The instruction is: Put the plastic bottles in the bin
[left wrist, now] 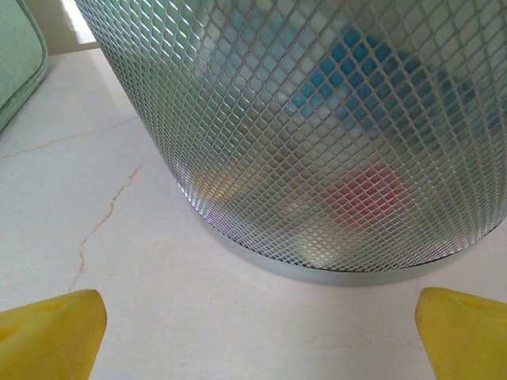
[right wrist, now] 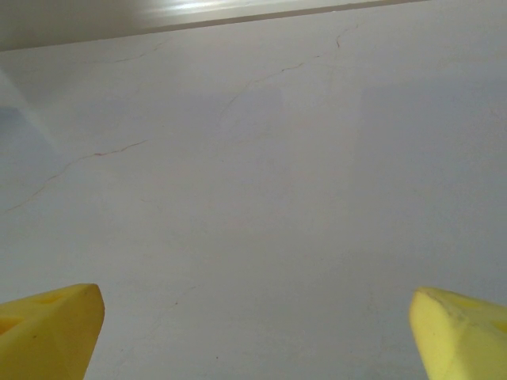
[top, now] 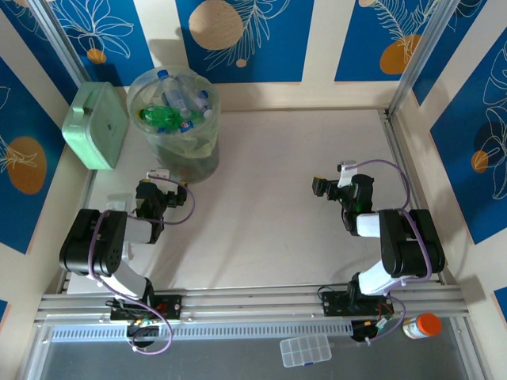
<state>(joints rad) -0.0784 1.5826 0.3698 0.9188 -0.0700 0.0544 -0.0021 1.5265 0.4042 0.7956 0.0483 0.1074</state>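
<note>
While the bin stands upright at eleven o'clock of the bench, the plastic bottles lie jumbled inside it, pointing many ways. Both arms are folded low. The left jaws stand wide and empty near the bin's wall; the right jaws, at three o'clock, stand wide over bare bench.

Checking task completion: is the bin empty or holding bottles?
Holding bottles. The bin stands upright with several plastic bottles piled inside; blue and red patches show through its wall in the left wrist view.
</note>
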